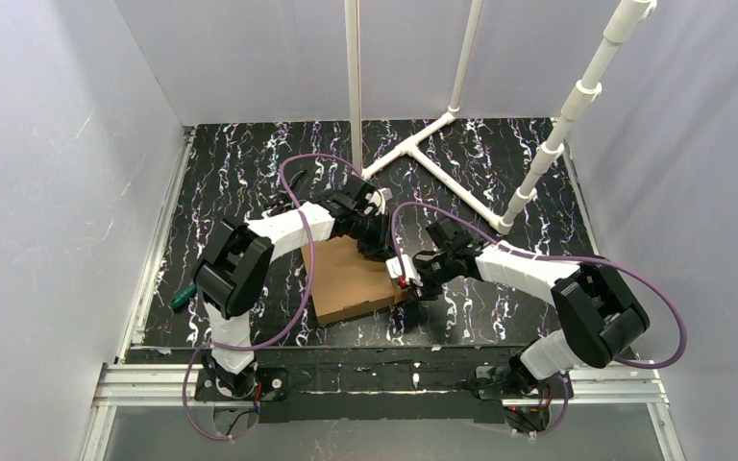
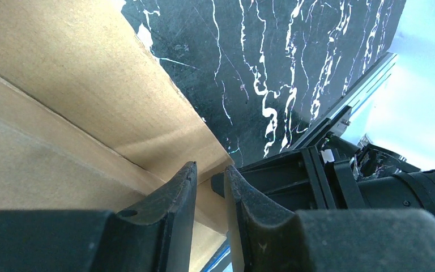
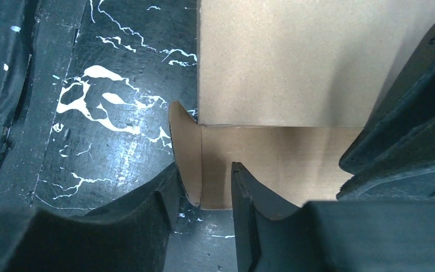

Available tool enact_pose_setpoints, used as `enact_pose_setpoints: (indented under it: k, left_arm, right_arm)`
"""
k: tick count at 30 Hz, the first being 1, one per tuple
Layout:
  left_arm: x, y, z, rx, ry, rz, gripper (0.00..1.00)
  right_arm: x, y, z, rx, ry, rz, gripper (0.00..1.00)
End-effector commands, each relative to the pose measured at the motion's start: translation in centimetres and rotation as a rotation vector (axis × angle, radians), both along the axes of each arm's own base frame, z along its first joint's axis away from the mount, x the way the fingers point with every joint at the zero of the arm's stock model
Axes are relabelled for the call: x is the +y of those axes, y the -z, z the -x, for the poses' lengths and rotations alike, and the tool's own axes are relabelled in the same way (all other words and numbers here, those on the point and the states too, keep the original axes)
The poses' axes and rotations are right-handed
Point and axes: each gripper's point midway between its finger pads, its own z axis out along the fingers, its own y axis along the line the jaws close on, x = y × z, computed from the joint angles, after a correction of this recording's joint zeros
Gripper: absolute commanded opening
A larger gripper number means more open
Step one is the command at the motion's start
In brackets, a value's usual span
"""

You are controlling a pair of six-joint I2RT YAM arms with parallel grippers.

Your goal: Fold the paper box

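The paper box (image 1: pixel 351 280) lies as a brown cardboard shape in the middle of the black marbled table. My left gripper (image 1: pixel 377 248) reaches over its far right corner. In the left wrist view its jaws (image 2: pixel 209 170) stand narrowly apart astride the box wall (image 2: pixel 119 113), with cardboard filling the gap. My right gripper (image 1: pixel 409 286) is at the box's right edge. Its jaws (image 3: pixel 204 175) are open around a small rounded tab (image 3: pixel 186 150) that sticks out from the box side (image 3: pixel 283 68); the tab stands near the left finger (image 3: pixel 158 198).
A white PVC pipe frame (image 1: pixel 442 158) stands at the back of the table. A green-handled tool (image 1: pixel 181 298) lies by the left rail. Grey walls close in both sides. The right arm's black body (image 2: pixel 328 175) sits close beside my left fingers.
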Motion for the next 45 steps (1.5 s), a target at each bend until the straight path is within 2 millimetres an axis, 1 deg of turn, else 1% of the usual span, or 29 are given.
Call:
enact_pose_setpoints:
  k: [1,6,13,15,23,27,35,45]
  left_arm:
    - [0.3,-0.9,0.8,0.002,0.012,0.006,0.23]
    - [0.1,-1.2,0.7,0.003,0.007,0.018,0.23]
    - [0.0,-1.3,0.7,0.004,0.008,0.023,0.23]
    - [0.0,-1.4,0.7,0.005,0.009,0.026,0.23]
    - [0.2,-1.5,0.9,0.009,0.011,0.03,0.22]
    - [0.5,-1.5,1.1,0.01,0.008,0.032,0.22]
    - [1.4,-0.8,1.6,0.026,0.007,0.027,0.22]
    - [2.3,-0.3,1.8,0.037,0.004,0.019,0.22]
  right_arm:
    - [1.0,-1.3,0.0,-0.011,0.01,-0.064,0.45]
    - [1.4,-1.5,0.2,0.009,0.017,-0.079,0.39]
    - [1.6,-1.6,1.1,0.042,-0.018,-0.091,0.26]
    - [1.6,-1.7,1.4,0.049,-0.031,-0.095,0.21]
    - [1.2,-1.1,1.1,0.046,-0.016,-0.058,0.01]
    - [0.8,-0.7,1.0,0.046,-0.01,-0.033,0.01]
    - [-0.3,0.4,1.1,0.068,-0.016,0.03,0.01]
    - [-0.6,0.9,0.4,0.08,0.045,0.075,0.01]
